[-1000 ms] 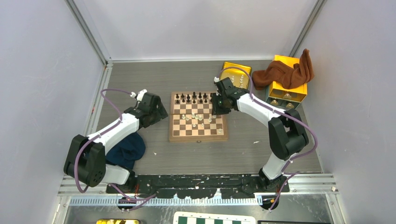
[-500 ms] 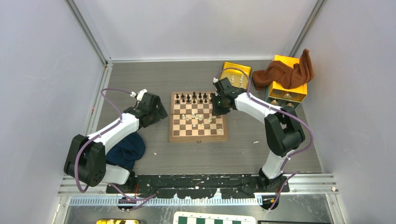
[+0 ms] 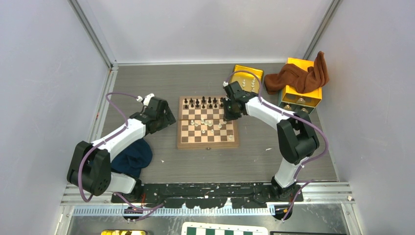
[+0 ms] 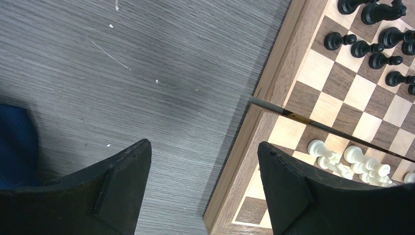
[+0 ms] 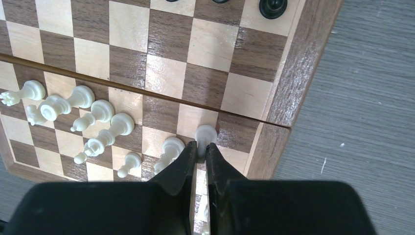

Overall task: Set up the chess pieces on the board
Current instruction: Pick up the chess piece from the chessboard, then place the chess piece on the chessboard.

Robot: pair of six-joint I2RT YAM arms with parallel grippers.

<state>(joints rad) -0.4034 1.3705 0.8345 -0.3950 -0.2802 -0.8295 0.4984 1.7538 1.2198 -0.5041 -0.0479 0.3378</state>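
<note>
Left gripper stands wide open over the table, beside the board's left edge, empty. Right gripper pinches a white pawn at the right edge; the neighbouring white piece may topple if brushed.

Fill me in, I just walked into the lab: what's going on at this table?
Two robot arms are setting up a chess set. The right gripper is pinched on a white piece at the right edge of the board, near its centre fold. The left gripper hangs open and empty over the table, beside the board's left edge. The black pieces sit along the far side. The other white pieces are bunched mid-board, not yet lined up.
</note>
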